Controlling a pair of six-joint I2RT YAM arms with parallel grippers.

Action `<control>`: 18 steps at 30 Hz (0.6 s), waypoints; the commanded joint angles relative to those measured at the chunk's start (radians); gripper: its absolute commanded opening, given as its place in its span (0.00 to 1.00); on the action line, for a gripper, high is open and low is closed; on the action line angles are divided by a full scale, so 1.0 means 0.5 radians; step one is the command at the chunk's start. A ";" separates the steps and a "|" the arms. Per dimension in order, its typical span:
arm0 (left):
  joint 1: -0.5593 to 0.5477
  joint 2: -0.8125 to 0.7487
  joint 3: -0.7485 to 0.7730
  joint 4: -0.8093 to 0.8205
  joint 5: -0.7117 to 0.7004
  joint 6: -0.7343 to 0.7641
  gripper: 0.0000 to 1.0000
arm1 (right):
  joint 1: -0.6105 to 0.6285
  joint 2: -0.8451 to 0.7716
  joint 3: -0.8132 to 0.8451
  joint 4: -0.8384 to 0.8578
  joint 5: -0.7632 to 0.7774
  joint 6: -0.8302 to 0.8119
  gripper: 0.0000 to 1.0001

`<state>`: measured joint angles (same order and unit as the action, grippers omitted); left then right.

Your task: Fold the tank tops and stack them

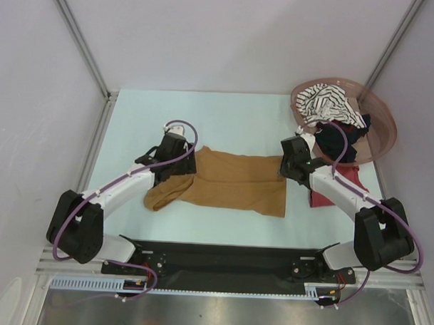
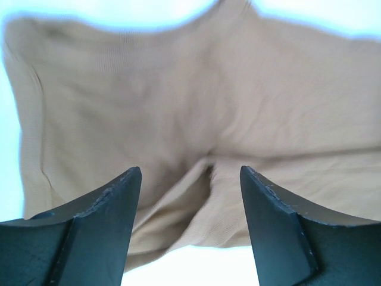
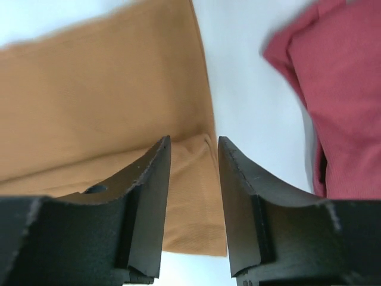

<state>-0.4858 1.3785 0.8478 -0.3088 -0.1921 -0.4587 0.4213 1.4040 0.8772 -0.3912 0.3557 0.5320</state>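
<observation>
Top external view: mustard-brown soft cloth tank top (image 1: 230, 181) lies spread mid tabletop (image 1: 225, 120), likely ready for folding. Left claw (image 2: 190, 173) stands wide, right claw (image 3: 193, 143) narrow; both hold nothing.

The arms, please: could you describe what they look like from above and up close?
The left arm and right arm match: white links, bulky black joints, a looping purple cable along each. The left claw and right claw each have two black, wedge-shaped fingers.
</observation>
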 commanded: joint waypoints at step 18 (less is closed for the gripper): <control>0.060 0.946 0.958 -0.027 0.123 0.279 0.71 | -0.125 0.855 0.841 -0.034 -0.073 -0.355 0.44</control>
<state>-0.4622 1.8164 1.2728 -0.3080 -0.1505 -0.3481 0.3767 1.8091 1.2560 -0.3954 0.3222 0.3790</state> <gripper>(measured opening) 0.712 0.427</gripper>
